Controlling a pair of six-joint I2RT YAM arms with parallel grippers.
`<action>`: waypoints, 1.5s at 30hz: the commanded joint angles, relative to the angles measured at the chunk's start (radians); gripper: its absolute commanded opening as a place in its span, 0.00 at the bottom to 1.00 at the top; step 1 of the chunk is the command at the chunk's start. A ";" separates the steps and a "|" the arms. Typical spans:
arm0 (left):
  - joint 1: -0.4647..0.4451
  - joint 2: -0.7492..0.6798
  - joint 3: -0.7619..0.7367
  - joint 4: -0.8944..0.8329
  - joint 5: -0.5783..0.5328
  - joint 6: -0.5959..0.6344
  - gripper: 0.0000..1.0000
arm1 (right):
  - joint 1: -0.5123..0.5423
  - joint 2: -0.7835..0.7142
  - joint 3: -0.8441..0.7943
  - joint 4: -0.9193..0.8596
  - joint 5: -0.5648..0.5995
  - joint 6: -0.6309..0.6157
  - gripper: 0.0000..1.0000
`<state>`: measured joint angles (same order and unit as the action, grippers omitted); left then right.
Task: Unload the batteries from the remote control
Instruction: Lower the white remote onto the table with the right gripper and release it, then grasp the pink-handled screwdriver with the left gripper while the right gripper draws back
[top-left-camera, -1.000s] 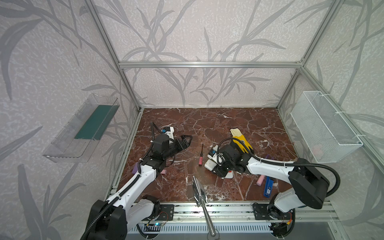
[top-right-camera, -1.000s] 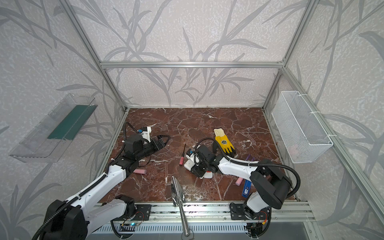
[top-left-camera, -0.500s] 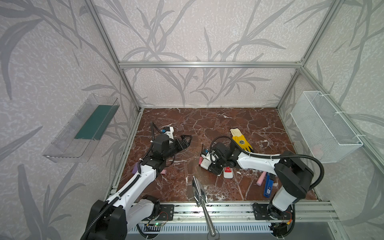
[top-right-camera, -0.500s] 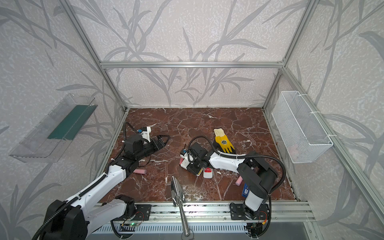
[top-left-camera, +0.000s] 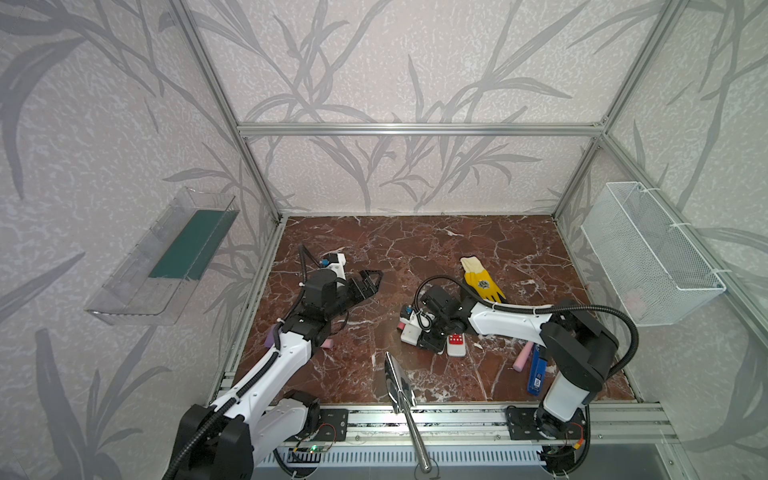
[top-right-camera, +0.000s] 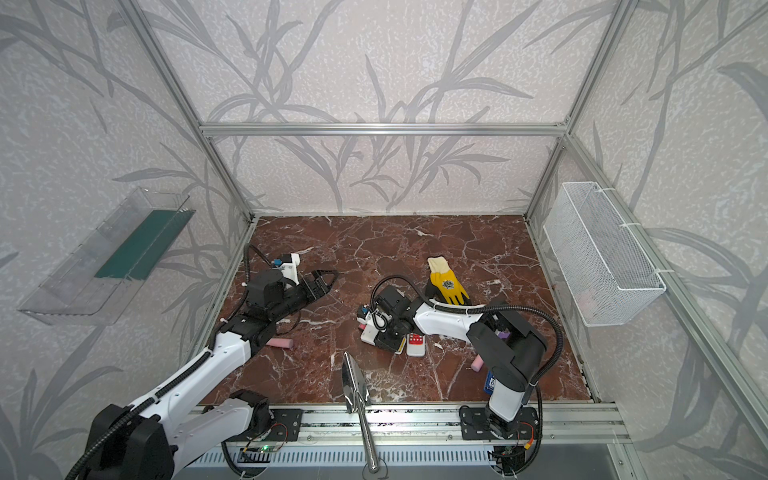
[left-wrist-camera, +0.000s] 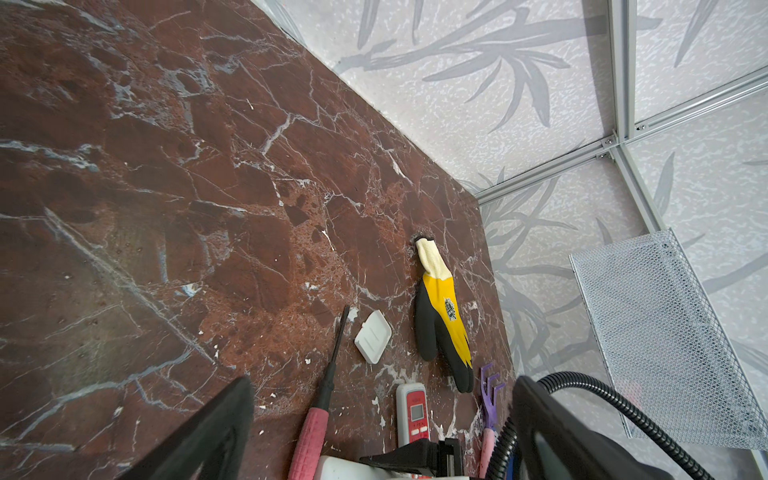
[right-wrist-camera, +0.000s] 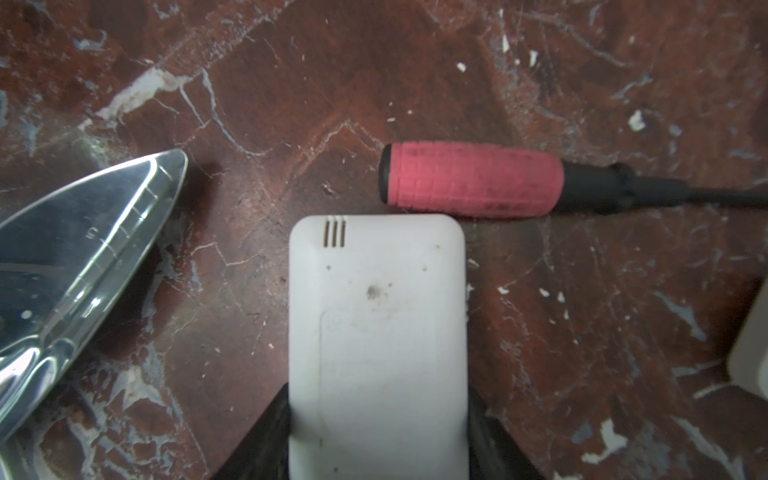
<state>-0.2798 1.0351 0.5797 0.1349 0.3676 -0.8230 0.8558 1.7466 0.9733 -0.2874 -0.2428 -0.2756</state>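
Swung left beside screwdriver (right-wrist-camera: 469, 180), gripping remote (right-wrist-camera: 376, 291) back-up in right hand (right-wrist-camera: 376, 428), left hand (top-left-camera: 374, 282) open; cover already off; set remote down, let go.

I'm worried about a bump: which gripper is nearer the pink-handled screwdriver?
Right. The right gripper, shut on the white remote, sits just beside the pink-handled screwdriver. The left gripper stands open, well apart from it, farther left in a top view.

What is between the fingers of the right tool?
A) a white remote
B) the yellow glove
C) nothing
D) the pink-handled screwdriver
A: in the right wrist view the white remote sits between the black fingers of the right tool, and the screwdriver lies free beside it.
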 joint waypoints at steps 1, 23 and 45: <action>0.007 -0.017 -0.015 0.017 -0.010 0.006 0.97 | 0.005 0.032 0.033 -0.024 -0.033 -0.040 0.55; 0.010 0.012 0.048 -0.160 -0.060 0.080 0.97 | -0.001 -0.019 0.061 -0.001 -0.026 -0.028 0.74; -0.261 0.628 0.604 -0.810 -0.276 0.434 0.84 | -0.241 -0.338 -0.081 0.046 0.119 0.582 0.72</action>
<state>-0.5144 1.6123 1.1194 -0.5648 0.1738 -0.4473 0.6205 1.4448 0.9035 -0.1856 -0.1989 0.2565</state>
